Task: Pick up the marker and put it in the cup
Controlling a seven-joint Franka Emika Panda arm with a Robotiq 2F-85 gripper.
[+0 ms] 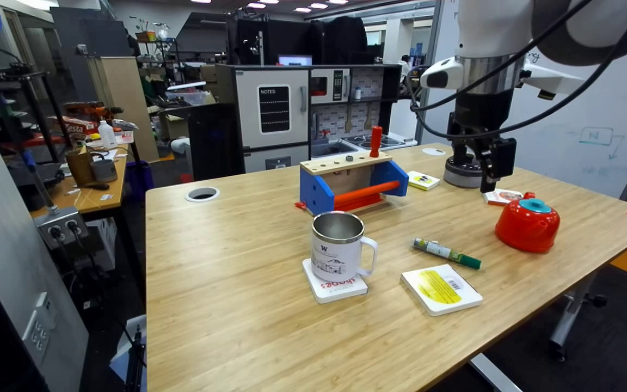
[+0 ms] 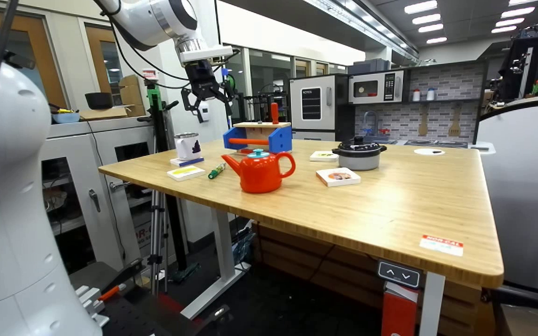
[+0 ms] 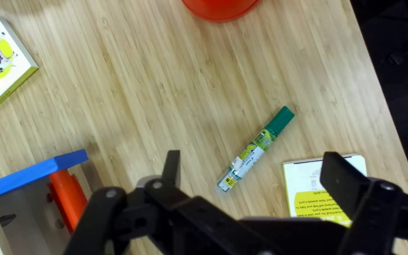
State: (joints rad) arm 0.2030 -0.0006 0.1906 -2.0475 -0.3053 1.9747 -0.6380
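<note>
In an ext. view, from marker (image 1: 447,253): kettle (image 1: 527,227) 2 o'clk, book (image 1: 441,289) 6, cup (image 1: 336,251) 9, toolbox (image 1: 365,193) 10. Gripper (image 3: 252,159) jaws: spread.

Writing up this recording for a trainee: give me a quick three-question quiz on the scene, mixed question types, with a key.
1. True or false: the fingers stand open and grip nothing.
2. Multiple choice: the cap end of the marker is (a) red, (b) green, (c) blue.
3. Short answer: what is directly underneath the white mug?

Key: 1 true; 2 b; 3 a small white book.
</note>
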